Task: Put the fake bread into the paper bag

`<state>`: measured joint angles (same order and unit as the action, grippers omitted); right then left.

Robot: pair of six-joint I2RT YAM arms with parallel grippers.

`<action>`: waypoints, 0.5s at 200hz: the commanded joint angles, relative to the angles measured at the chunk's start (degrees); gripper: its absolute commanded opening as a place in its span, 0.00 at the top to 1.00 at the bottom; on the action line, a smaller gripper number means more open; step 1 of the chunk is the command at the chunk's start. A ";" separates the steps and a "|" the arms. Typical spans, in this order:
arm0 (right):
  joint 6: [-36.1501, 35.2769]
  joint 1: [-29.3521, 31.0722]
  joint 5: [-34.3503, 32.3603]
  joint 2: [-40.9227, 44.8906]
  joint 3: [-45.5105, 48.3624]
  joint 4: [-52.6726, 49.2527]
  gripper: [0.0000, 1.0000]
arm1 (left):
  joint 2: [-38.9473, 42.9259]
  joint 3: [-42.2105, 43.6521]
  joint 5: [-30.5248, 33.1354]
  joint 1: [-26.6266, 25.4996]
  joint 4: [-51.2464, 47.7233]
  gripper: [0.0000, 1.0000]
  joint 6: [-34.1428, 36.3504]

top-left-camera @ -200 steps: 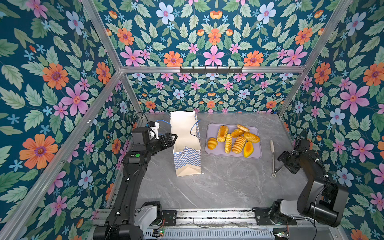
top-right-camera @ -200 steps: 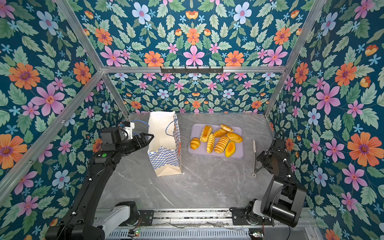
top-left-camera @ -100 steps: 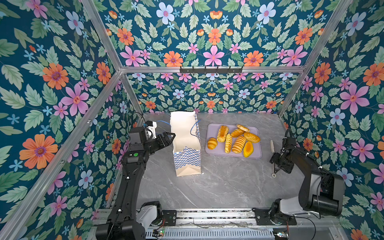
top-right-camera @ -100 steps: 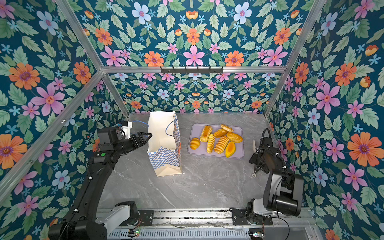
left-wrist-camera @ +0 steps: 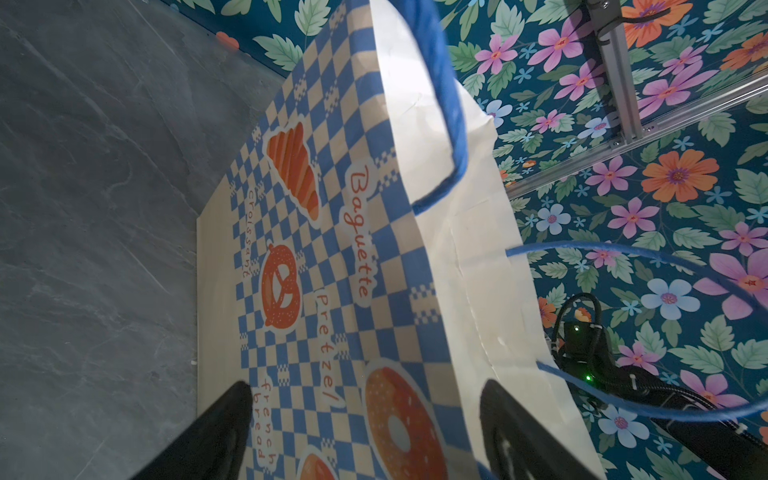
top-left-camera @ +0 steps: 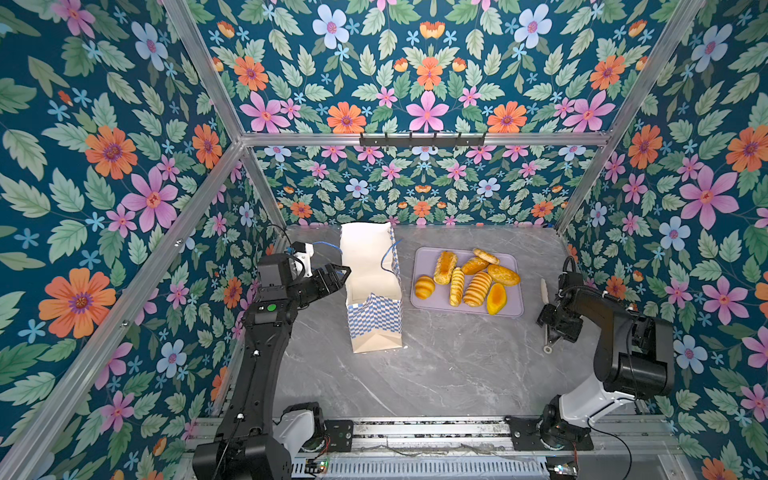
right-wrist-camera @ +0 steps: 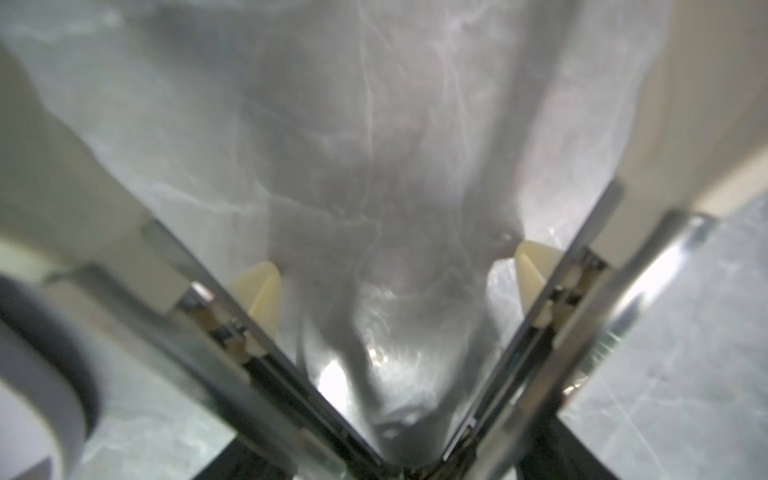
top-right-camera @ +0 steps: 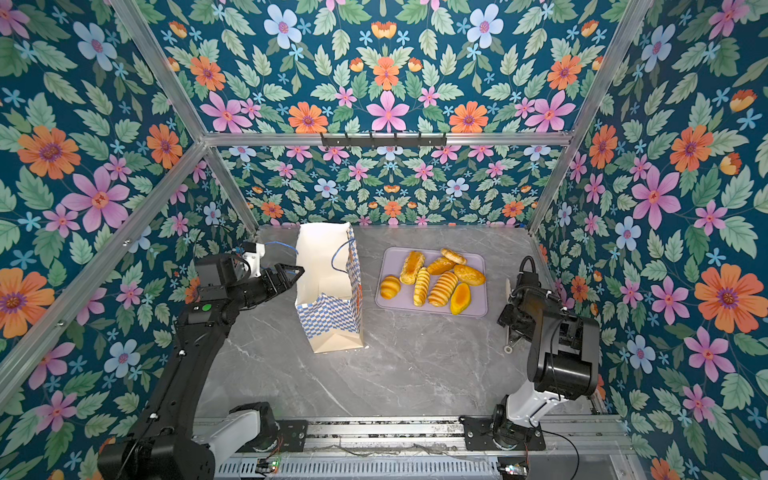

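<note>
The paper bag [top-left-camera: 374,291] [top-right-camera: 328,282] stands upright and open-mouthed left of centre. It is cream with a blue checkered band and blue cord handles. My left gripper [top-left-camera: 341,275] [top-right-camera: 297,274] is open at the bag's left rim. In the left wrist view the left gripper [left-wrist-camera: 368,395] has one finger outside the printed wall [left-wrist-camera: 332,249] and one over the cream inside. Several pieces of fake bread [top-left-camera: 465,278] [top-right-camera: 432,278] lie on a lilac tray. My right gripper [top-left-camera: 555,328] [top-right-camera: 513,326] sits low over metal tongs [top-left-camera: 544,286] on the table, its jaws on either side of the tong arms [right-wrist-camera: 582,257].
The lilac tray [top-left-camera: 511,309] [top-right-camera: 478,309] lies right of the bag. The tongs [top-right-camera: 508,286] run along the right edge, close to the floral wall. Floral walls close in the grey marble table on three sides, and a metal rail runs along the front.
My right arm has swung in from the right wall and dropped onto the tongs' handle end. The left gripper has stayed at the bag's rim.
</note>
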<state>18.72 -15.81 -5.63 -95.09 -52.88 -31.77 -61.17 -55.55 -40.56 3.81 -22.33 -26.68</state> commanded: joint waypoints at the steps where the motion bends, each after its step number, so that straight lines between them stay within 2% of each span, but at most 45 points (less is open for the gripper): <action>1: -1.22 0.03 -1.07 -1.85 0.02 1.27 0.32 | -0.13 -0.15 -0.59 0.22 1.03 0.13 0.66; 35: -1.34 0.06 -0.72 -0.47 0.82 2.22 0.42 | -0.42 -0.21 -0.68 0.23 0.96 0.13 0.57; 100: 0.08 0.08 1.31 10.59 0.81 -0.07 0.46 | 0.36 -1.13 -0.73 0.32 0.08 0.13 0.40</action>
<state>17.91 -15.81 -5.45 -87.46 -51.59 -30.00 -61.30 -56.23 -40.62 4.10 -22.48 -26.70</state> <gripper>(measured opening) 0.545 0.871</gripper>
